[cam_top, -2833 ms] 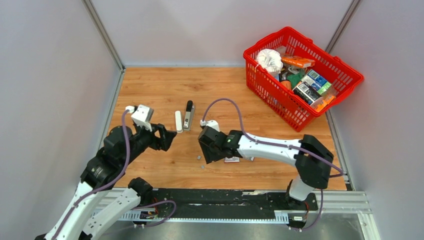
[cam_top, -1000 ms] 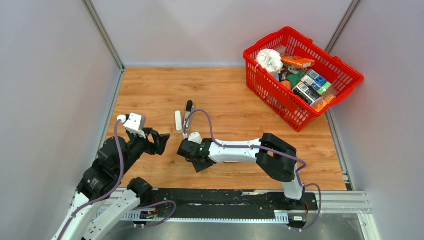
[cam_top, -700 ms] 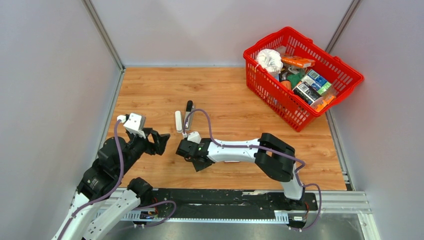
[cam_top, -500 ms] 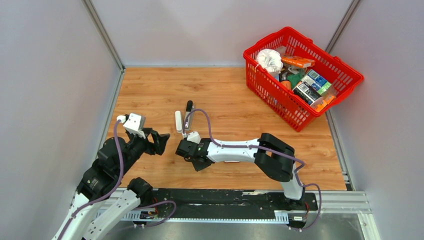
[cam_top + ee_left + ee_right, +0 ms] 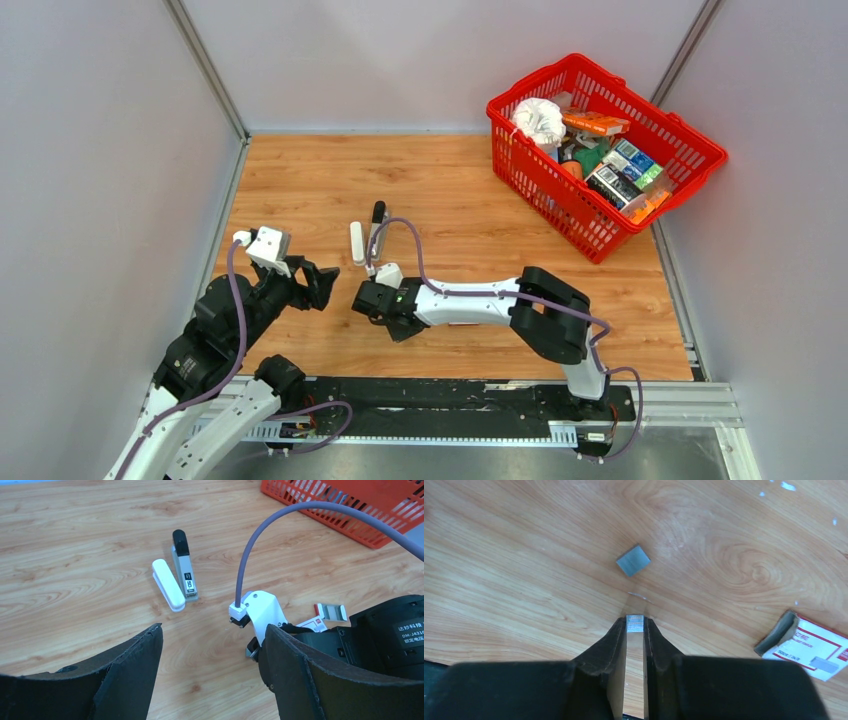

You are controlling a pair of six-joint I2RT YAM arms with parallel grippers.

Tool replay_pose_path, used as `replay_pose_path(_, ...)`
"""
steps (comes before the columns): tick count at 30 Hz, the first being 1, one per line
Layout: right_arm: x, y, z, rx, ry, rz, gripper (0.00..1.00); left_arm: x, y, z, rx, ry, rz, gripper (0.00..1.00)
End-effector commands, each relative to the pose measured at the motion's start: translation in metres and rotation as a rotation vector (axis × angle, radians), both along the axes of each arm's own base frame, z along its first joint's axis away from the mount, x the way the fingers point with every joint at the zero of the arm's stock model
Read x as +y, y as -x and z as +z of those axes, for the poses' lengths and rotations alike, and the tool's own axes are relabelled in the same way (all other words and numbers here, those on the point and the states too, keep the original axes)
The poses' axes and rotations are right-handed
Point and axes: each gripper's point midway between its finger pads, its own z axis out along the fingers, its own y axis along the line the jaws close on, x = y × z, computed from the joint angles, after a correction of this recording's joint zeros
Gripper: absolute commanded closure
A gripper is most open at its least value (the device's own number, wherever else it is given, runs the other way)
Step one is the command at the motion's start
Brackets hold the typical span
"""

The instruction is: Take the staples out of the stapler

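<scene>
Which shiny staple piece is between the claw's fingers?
The small strip between the tips of the right claw. The squarer grey strip lies loose on the table, farther ahead.

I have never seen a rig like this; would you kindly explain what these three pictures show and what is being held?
This is a robot: a left arm and a right arm, bolted at the near edge of a wooden table. One picture looks down from above and behind them; the other two come from a camera on each wrist, each showing its own claw. The left claw is open and empty; ahead of it lies the stapler. The right claw points down at the table, its tips closed on a short staple strip. Another staple block lies loose just beyond, a small red-and-white box off to the side. A red basket of goods sits far right.
</scene>
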Motion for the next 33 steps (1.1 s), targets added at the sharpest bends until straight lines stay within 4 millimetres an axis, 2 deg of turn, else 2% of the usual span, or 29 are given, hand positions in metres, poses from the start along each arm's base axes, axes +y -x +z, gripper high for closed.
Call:
replay_pose_path(1, -0.013, -0.009, 0.025, -0.071, -0.015, -0.051, 0.85, 0.002, 0.000, 0.001, -0.014, -0.013, 0.000, 0.18)
replay_pose_path(6, -0.040, -0.019, 0.030, -0.090, -0.003, -0.118, 0.86, 0.000, 0.001, 0.001, -0.014, -0.014, -0.008, 0.18)
replay_pose_path(14, -0.101, -0.038, 0.050, -0.137, 0.021, -0.273, 0.86, 0.000, 0.001, 0.002, -0.018, -0.012, -0.013, 0.18)
replay_pose_path(18, -0.135, -0.045, 0.049, -0.126, 0.020, -0.380, 0.86, -0.001, 0.001, 0.001, -0.018, -0.015, -0.015, 0.18)
replay_pose_path(21, -0.154, -0.047, 0.052, -0.131, 0.010, -0.433, 0.86, -0.002, 0.000, 0.001, -0.016, -0.015, -0.020, 0.18)
replay_pose_path(29, -0.194, -0.050, 0.048, -0.134, 0.020, -0.566, 0.87, -0.004, 0.000, 0.001, -0.013, -0.017, -0.029, 0.18)
replay_pose_path(33, -0.200, -0.051, 0.044, -0.141, -0.017, -0.643, 0.87, -0.004, 0.001, 0.002, -0.017, -0.013, -0.034, 0.18)
